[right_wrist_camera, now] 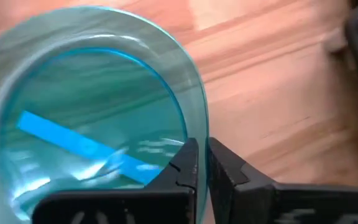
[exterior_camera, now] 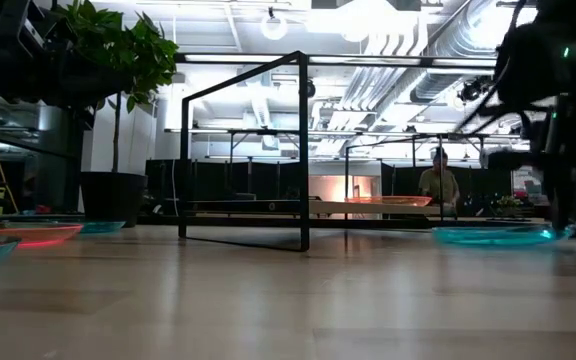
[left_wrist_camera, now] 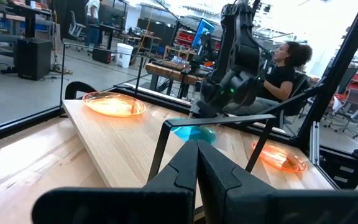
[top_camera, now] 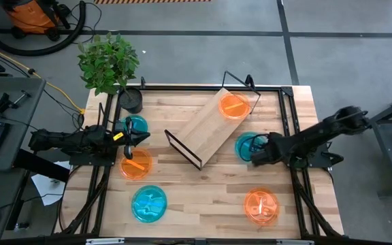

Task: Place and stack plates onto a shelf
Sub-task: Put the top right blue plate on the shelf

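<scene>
An orange plate (top_camera: 260,205) and a blue plate (top_camera: 148,203) wait on the near tabletop (top_camera: 203,194). The right gripper (right_wrist_camera: 202,163) pinches the rim of another blue plate (right_wrist_camera: 92,112) beside the shelf (top_camera: 213,126), probably to lift it on. The left gripper (top_camera: 140,138) waits left, fingers closed and empty. One orange plate (top_camera: 234,106) already sits on the shelf's far end.

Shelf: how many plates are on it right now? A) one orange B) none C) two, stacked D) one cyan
A: in the high view a single orange plate lies at the far end of the shelf; the other five plates are on the tabletop.
</scene>
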Motion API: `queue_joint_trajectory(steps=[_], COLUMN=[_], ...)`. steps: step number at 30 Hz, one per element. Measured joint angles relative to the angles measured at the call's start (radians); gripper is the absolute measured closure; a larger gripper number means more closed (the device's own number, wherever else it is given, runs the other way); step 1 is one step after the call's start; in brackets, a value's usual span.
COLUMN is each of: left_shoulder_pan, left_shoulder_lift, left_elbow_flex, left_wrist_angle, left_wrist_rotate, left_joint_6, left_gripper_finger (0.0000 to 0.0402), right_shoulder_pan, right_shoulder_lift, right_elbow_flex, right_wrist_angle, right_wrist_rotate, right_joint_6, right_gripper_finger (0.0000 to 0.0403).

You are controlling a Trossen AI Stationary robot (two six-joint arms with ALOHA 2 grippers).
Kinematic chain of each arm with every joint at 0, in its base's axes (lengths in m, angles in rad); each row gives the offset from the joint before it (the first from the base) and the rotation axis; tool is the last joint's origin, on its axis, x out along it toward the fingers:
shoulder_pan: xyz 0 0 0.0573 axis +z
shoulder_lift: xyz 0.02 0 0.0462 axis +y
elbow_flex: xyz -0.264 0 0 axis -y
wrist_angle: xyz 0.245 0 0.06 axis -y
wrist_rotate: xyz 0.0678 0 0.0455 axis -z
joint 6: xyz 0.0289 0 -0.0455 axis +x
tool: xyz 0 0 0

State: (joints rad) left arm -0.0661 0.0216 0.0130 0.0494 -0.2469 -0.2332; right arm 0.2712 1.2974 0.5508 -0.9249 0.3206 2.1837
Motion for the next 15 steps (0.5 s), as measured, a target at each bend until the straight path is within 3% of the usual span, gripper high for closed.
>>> queue_joint_trajectory(steps=[9,15], left_shoulder_pan=[0.000,0.000], left_shoulder_lift=[0.000,0.000], left_elbow_flex=[0.000,0.000], left_wrist_angle=[0.000,0.001], left_wrist_rotate=[0.000,0.000], left_joint_6=[0.000,0.000], left_gripper_finger=[0.0401,0.0401], right_shoulder_pan=[0.059,0.072], right_shoulder_lift=[-0.298,-0.505], right_elbow_flex=[0.002,0.003], right_wrist_angle=[-0.038,-0.003], right_wrist_rotate=[0.072,-0.002], right_joint_6=[-0.144,-0.364], right_gripper_finger=[0.0403,0.0402])
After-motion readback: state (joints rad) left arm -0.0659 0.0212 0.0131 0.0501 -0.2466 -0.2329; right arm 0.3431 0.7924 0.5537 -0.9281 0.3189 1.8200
